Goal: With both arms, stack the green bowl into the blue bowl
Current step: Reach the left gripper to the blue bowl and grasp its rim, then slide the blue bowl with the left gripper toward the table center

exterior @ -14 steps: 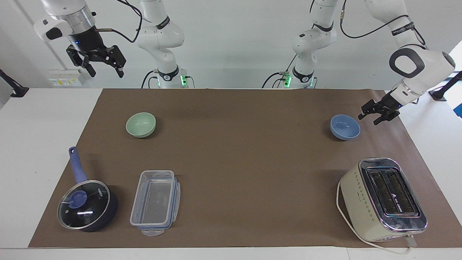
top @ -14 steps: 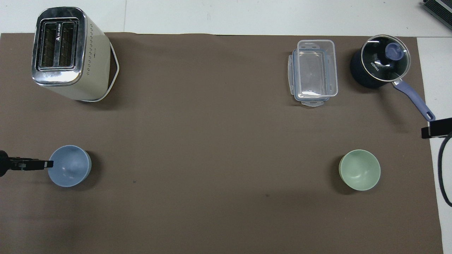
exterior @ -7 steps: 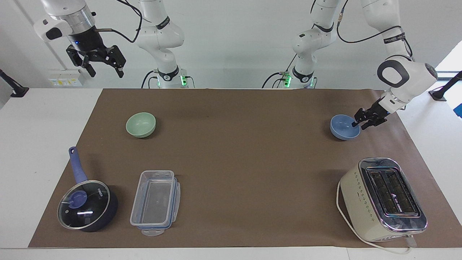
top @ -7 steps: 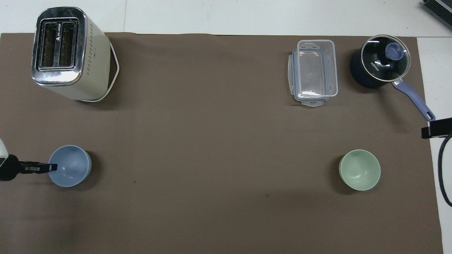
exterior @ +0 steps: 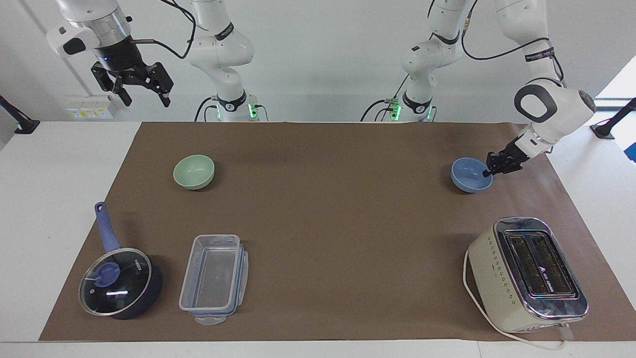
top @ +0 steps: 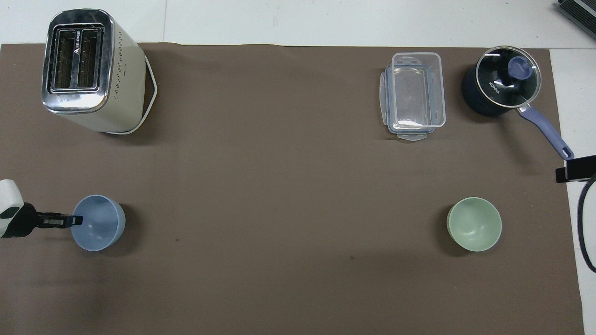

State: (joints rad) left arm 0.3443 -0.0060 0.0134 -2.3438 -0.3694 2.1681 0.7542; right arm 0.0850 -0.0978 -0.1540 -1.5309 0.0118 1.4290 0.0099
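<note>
Periwinkle-blue and matte, the blue bowl (exterior: pixel 471 175) sits on the brown mat (exterior: pixel 338 214) toward the left arm's end of the table, nearer the robots than the toaster (exterior: pixel 527 274). The left gripper (exterior: pixel 488 172) has its fingers pinched together on the bowl's rim, on the edge toward that end of the table. The green bowl (exterior: pixel 194 171) sits well apart, toward the right arm's end, so the blue bowl must travel sideways along the table. The right gripper (exterior: pixel 134 89) waits high above, jaws apart. Compared with a second ago, the left gripper has closed on the rim and the blue bowl has shifted slightly toward the table's middle.
</note>
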